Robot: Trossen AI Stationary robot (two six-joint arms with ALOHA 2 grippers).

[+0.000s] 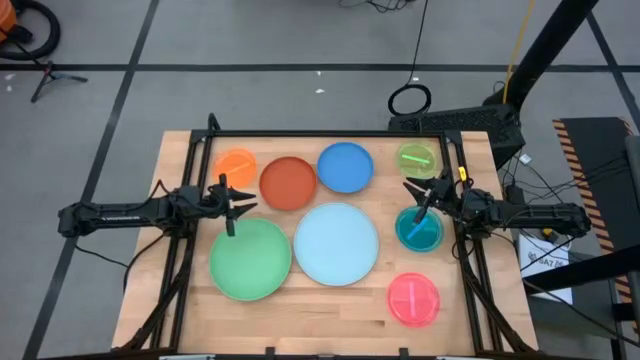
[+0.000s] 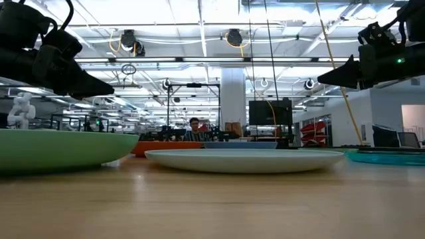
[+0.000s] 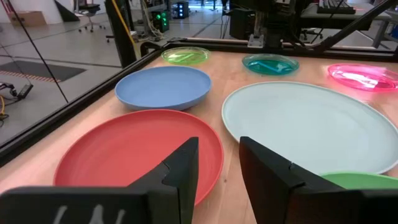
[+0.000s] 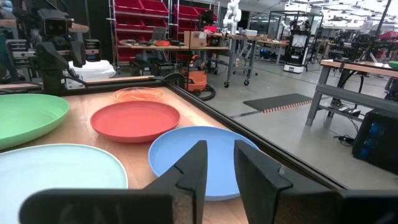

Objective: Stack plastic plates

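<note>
Plates of thin round plastic, eight in all, lie singly on the wooden table point(image 1: 180, 300); none is stacked yet. The large green plate point(image 1: 250, 258) and the large light blue plate point(image 1: 336, 243) sit side by side at the centre. Behind them lie the medium rust-red plate point(image 1: 288, 183) and the medium blue plate point(image 1: 345, 166). The small orange plate point(image 1: 236, 164) lies at the left rear. The small lime plate point(image 1: 419, 158), small teal plate point(image 1: 419, 229) and small pink plate point(image 1: 413, 299) run down the right side.

The left gripper point(image 1: 232, 204) hovers above the table between the orange and green plates. Its fingers stand partly apart, with a narrow gap, and hold nothing. The right gripper point(image 1: 418, 205) hovers between the lime and teal plates, likewise partly open and empty.

Handling judgement: each plate is probably light and fairly stiff, with a smooth, slippery face. Shallow raised rims show in the low view. Take hold at the rim, one finger above and one below the edge. A flat pinch on the face is likely to slip. Light plates may slide on the wood when nudged.
</note>
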